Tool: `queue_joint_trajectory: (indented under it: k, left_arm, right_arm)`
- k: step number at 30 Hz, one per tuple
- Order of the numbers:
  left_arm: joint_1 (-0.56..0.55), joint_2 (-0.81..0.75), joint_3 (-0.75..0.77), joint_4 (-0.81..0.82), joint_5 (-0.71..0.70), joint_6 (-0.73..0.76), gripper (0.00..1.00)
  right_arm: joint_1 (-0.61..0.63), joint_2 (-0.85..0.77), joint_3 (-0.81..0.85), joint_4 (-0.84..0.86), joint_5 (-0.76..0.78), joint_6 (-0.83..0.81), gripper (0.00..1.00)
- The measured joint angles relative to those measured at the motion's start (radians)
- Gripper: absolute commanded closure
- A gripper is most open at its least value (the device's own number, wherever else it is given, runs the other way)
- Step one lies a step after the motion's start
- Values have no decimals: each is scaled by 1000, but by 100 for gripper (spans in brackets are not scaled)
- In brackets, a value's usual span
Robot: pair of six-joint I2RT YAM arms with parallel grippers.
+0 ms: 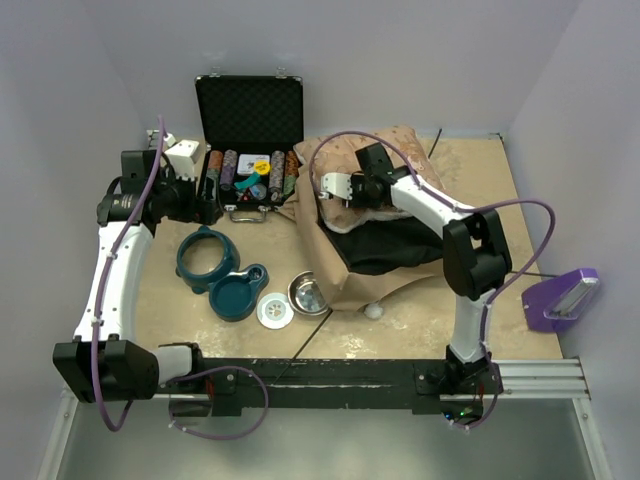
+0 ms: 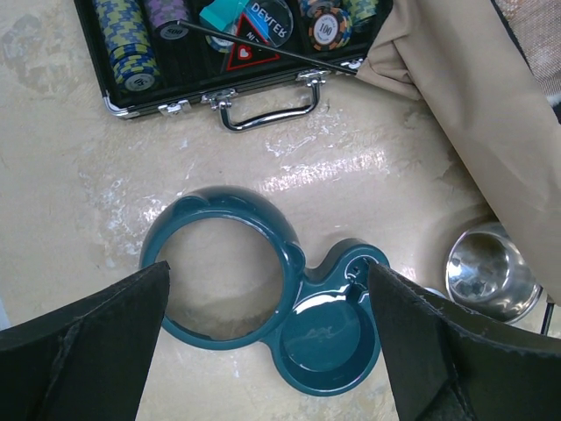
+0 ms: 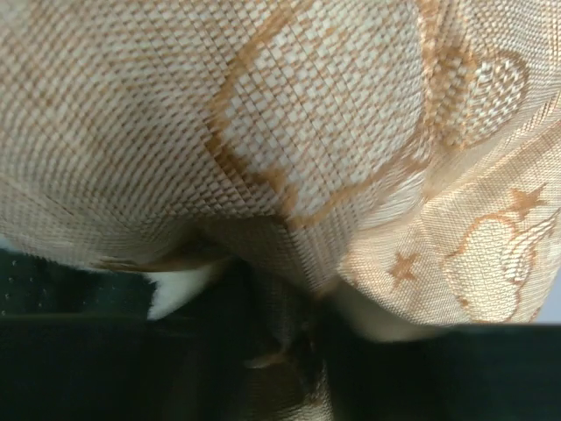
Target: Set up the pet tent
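The pet tent [image 1: 345, 272] lies collapsed at the table's centre, tan canvas with black lining [image 1: 390, 245] showing. Its white pom-pom [image 1: 373, 311] lies at the front edge. Its canvas also shows at the upper right of the left wrist view [image 2: 473, 96], with a thin black pole [image 2: 254, 44] lying across the chip case. The beige patterned pillow [image 1: 400, 145] lies on the tent's far side. My right gripper [image 1: 338, 192] is shut on a fold of the pillow [image 3: 263, 114], which fills the right wrist view above the gripper [image 3: 289, 351]. My left gripper [image 1: 205, 205] is open and empty, above the teal bowl holder [image 2: 263, 289].
An open black poker chip case [image 1: 250, 150] stands at the back. The teal bowl holder [image 1: 215, 265], a white disc [image 1: 274, 310] and a steel bowl [image 1: 305, 292] lie left of the tent. A purple device [image 1: 560, 298] sits at the right.
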Motion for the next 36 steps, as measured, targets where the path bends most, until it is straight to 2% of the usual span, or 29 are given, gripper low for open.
queue_joint_trajectory:
  k: [1,9,18,22,26,31,36]
  left_arm:
    - [0,0,0,0,6,0,0]
    - [0,4,2,6,39,7,0]
    - [0,25,26,23,57,7,0]
    - [0,26,29,31,67,7,0]
    - [0,34,29,40,72,6,0]
    - [0,45,29,51,72,5,0]
    - [0,48,32,53,71,5,0]
  right_arm:
    - [-1,17,16,-4,5,9,100]
    - [-29,-33,60,-6,8,158,100]
    - [-162,-345,103,80,74,383,100]
    - [-238,-457,122,175,157,398,100]
    - [-301,-517,74,303,262,343,100]
    - [-377,-459,-1,421,357,258,100]
    - [-402,-264,-31,443,364,224,100]
